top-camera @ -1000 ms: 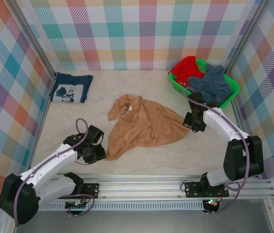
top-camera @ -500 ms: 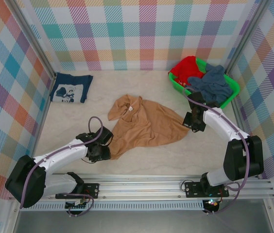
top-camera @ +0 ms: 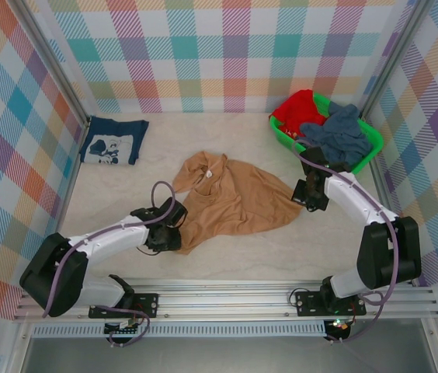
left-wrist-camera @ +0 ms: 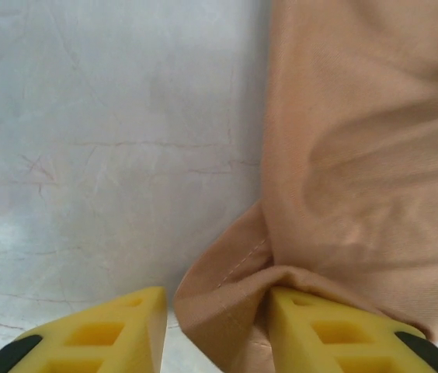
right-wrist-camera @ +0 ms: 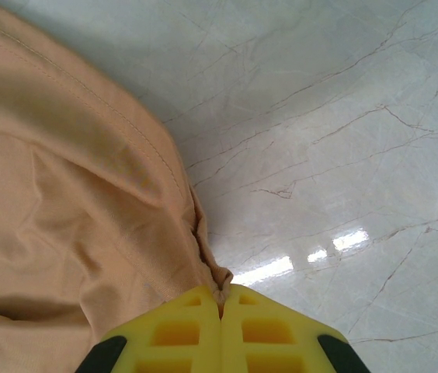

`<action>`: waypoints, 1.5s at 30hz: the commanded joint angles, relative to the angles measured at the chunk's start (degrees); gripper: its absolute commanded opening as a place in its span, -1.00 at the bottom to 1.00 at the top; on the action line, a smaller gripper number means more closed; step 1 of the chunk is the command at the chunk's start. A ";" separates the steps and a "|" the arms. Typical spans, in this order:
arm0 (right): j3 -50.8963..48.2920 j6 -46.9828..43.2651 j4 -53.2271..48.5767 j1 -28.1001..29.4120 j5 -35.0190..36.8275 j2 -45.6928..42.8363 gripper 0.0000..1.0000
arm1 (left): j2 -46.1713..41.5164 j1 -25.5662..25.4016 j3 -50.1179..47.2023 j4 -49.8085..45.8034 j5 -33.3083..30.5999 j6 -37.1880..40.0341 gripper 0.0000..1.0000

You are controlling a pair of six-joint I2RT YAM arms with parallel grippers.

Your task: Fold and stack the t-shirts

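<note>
At far left lies one folded navy cloth t-shirt (top-camera: 112, 145) with a white graphic. Next we see the left gripper (top-camera: 174, 233) (left-wrist-camera: 217, 295), its jaws part-way apart around the near-left corner of one crumpled tan-orange cloth t-shirt (top-camera: 231, 198) (left-wrist-camera: 359, 155) (right-wrist-camera: 56, 217). It does not pinch the cloth yet. That shirt lies mid-scene, collar far-left, long axis slanting near-right. There the right gripper (top-camera: 306, 194) (right-wrist-camera: 220, 294) is clamped on its edge. One green plastic basket (top-camera: 283, 136) stands far right.

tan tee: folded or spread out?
Spread out, not folded: the tan tee lies rumpled across the table, the right gripper pinching its edge, a corner sitting in the open left gripper.
</note>
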 commanded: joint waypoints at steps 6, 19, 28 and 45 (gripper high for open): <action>-0.26 -0.56 0.33 -0.33 -0.75 0.83 -1.00 | 2.28 -0.58 2.44 0.96 -1.27 2.48 -0.42; 5.54 -2.24 0.06 0.37 -2.05 -2.11 -1.00 | -4.39 -0.36 13.90 -8.93 -3.38 -1.35 -1.00; 32.91 -4.80 -0.11 0.48 -3.29 -4.31 -1.00 | -0.68 10.17 49.95 -9.60 -2.33 -6.17 -1.00; 49.86 -4.70 17.12 0.37 -9.63 -14.80 -1.00 | -0.39 14.01 91.78 4.34 -10.50 2.97 -1.00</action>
